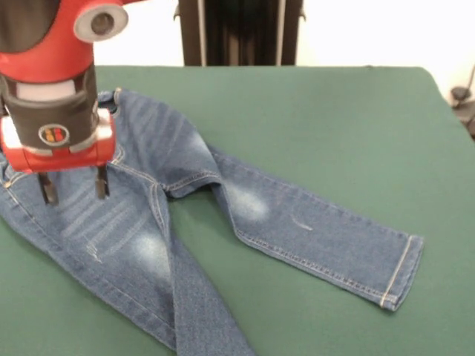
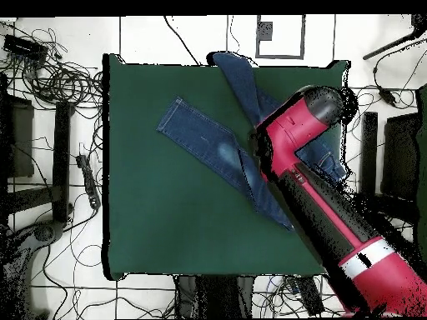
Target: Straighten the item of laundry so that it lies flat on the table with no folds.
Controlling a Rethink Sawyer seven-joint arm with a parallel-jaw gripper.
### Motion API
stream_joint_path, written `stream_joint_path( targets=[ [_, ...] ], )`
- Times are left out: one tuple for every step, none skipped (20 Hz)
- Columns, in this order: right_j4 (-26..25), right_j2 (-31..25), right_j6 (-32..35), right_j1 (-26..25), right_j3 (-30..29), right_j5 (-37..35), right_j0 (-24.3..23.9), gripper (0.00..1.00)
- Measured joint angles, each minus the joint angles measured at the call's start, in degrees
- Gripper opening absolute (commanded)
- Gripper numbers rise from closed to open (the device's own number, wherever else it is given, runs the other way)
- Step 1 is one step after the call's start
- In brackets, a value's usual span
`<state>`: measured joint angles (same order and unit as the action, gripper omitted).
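jeans (image 1: 185, 222): blue denim, tan stitching, faded whitish thighs, legs splayed in a V toward 4 and 6 o'clock, waist at 10 | table (image 1: 319, 119): dark green felt-like top | gripper (image 1: 74, 187): two dark fingers parted, empty, above the waist area

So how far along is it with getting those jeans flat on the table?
Mostly spread: the jeans lie on the green table with both legs apart and one cuff flat. In hand: the open gripper hovers over the waist area, gripping nothing. Left: ripples near the crotch, and in the overhead view one leg runs past the table edge.
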<state>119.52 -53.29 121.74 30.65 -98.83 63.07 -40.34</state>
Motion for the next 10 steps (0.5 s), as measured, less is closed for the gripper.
stream_joint_path(
  targets=[
    [-0.14,-0.33,0.00,-0.77,0.57,0.00,0.08,1.00],
    [-0.21,-0.54,0.00,-1.28,0.94,0.00,0.15,1.00],
    [-0.28,-0.75,0.00,-1.91,1.38,0.01,0.28,1.00],
    [-0.34,-0.97,0.00,-2.54,1.82,0.01,0.41,1.00],
    [-0.42,-1.10,0.00,-3.05,2.18,0.02,0.55,1.00],
    [-0.46,-1.30,0.00,-3.79,2.67,0.02,0.79,1.00],
    [-0.49,-1.38,0.00,-4.13,2.91,0.02,0.93,1.00],
    [-0.58,-1.58,0.00,-4.87,3.46,0.02,1.28,1.00],
    [-0.59,-1.78,0.00,-5.58,3.99,0.04,1.67,1.00],
    [-0.60,-1.97,0.00,-6.10,4.38,0.04,2.03,1.00]
  ],
)
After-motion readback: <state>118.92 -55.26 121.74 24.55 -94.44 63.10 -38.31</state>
